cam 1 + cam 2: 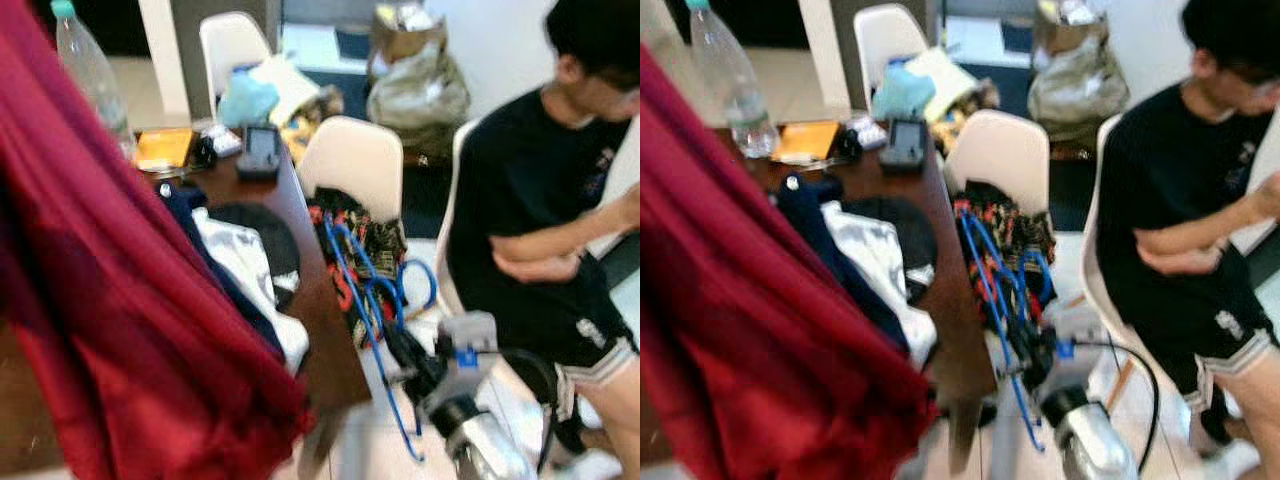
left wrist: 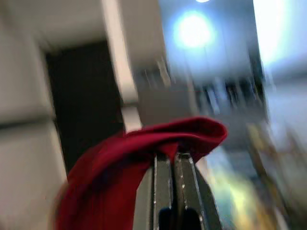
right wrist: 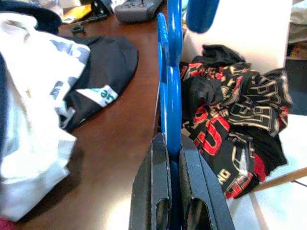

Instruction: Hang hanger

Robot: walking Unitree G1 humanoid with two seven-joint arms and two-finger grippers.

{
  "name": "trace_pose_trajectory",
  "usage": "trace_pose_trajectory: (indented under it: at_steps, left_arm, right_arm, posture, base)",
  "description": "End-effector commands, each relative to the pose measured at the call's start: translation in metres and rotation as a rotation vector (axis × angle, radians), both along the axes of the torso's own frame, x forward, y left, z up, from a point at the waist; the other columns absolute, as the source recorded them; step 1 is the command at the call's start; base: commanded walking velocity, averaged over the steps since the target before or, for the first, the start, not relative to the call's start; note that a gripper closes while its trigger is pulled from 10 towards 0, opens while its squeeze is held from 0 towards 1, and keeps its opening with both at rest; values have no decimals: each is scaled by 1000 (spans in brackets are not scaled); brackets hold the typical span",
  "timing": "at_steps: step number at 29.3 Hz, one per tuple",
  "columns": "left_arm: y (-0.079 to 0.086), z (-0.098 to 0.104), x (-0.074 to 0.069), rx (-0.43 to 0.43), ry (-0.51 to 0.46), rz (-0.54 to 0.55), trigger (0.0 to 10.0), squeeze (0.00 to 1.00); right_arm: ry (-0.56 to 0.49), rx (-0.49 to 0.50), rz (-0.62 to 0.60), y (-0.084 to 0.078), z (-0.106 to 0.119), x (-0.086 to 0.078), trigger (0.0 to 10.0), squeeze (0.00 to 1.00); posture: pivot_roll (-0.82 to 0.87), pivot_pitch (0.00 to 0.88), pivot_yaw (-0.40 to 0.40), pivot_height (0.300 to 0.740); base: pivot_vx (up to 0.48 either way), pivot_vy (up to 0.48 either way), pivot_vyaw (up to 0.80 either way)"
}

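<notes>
Right gripper (image 3: pixel 173 158) jaws pinch the blue hanger (image 3: pixel 170 72); left gripper (image 2: pixel 173 165) jaws clamp red cloth (image 2: pixel 144 158).

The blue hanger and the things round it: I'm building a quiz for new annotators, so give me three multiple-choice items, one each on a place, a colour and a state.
1. Where does the patterned black and red garment lie?
A. on the white chair
B. on the floor
C. on the table

2. What colour is the cloth in the left gripper?
A. white
B. dark red
C. green

3. How does the right gripper stand?
A. open above the table
B. shut on nothing
C. shut on the blue hanger

Key: 1 A, it is heaped on the seat; 2 B, red folds drape the fingers; 3 C, the fingers clamp the blue bar.
</notes>
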State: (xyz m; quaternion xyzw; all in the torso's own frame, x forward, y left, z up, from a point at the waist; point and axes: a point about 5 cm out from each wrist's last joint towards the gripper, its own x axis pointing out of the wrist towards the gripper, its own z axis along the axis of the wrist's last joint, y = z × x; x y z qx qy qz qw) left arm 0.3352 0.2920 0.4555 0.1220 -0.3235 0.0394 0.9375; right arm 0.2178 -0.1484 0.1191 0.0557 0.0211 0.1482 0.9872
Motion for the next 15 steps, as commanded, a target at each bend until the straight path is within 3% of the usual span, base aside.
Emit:
trace_pose_trajectory:
  at_steps: [1,2,3,4,5,6,7,9,10,11,12,14,15]
  left_arm:
    - [2,-14,6,30,55,42,10000,0]
    - [2,-14,6,30,55,42,10000,0]
    - [7,-44,17,42,152,81,10000,0]
    - [7,-44,17,42,152,81,10000,0]
    - [14,-76,26,31,252,115,10000,0]
    - [14,-76,26,31,252,115,10000,0]
    - [17,-105,32,19,334,119,10000,0]
    - [17,-105,32,19,334,119,10000,0]
    - [16,-129,37,17,407,110,10000,0]
    - [16,-129,37,17,407,110,10000,0]
    - [0,-162,44,31,512,7,10000,0]
    - [0,-162,44,31,512,7,10000,0]
    - [-17,-172,45,70,543,-91,10000,0]
  right_arm:
    - [14,3,-14,-3,-3,-3,10000,0]
    - [14,3,-14,-3,-3,-3,10000,0]
    - [12,2,-15,-3,-3,-3,10000,0]
    - [12,2,-15,-3,-3,-3,10000,0]
    - [11,2,-16,-4,-3,-3,10000,0]
    - [11,2,-16,-4,-3,-3,10000,0]
    - [11,2,-15,-4,-3,-3,10000,0]
    - [11,2,-15,-4,-3,-3,10000,0]
    - [11,3,-14,-4,-3,-3,10000,0]
    - [11,3,-14,-4,-3,-3,10000,0]
    - [12,3,-11,-5,-2,-3,10000,0]
    - [12,3,-11,-5,-2,-3,10000,0]
    - [12,2,-11,-5,-2,-3,10000,0]
  posture:
    - [57,141,-50,740]
    - [57,141,-50,740]
    - [57,143,-54,740]
    - [57,143,-54,740]
    - [60,143,-54,740]
    - [60,143,-54,740]
    - [60,143,-57,740]
    - [60,143,-57,740]
    - [61,143,-59,740]
    - [61,143,-59,740]
    - [57,143,-59,740]
    - [57,143,-59,740]
    - [54,144,-57,740]
  base:
    - [0,0,0]
    - [0,0,0]
    - [0,0,0]
    - [0,0,0]
    - [0,0,0]
    - [0,0,0]
    - [0,0,0]
    - [0,0,0]
    - [0,0,0]
    - [0,0,0]
    - [0,0,0]
    - [0,0,0]
    - [0,0,0]
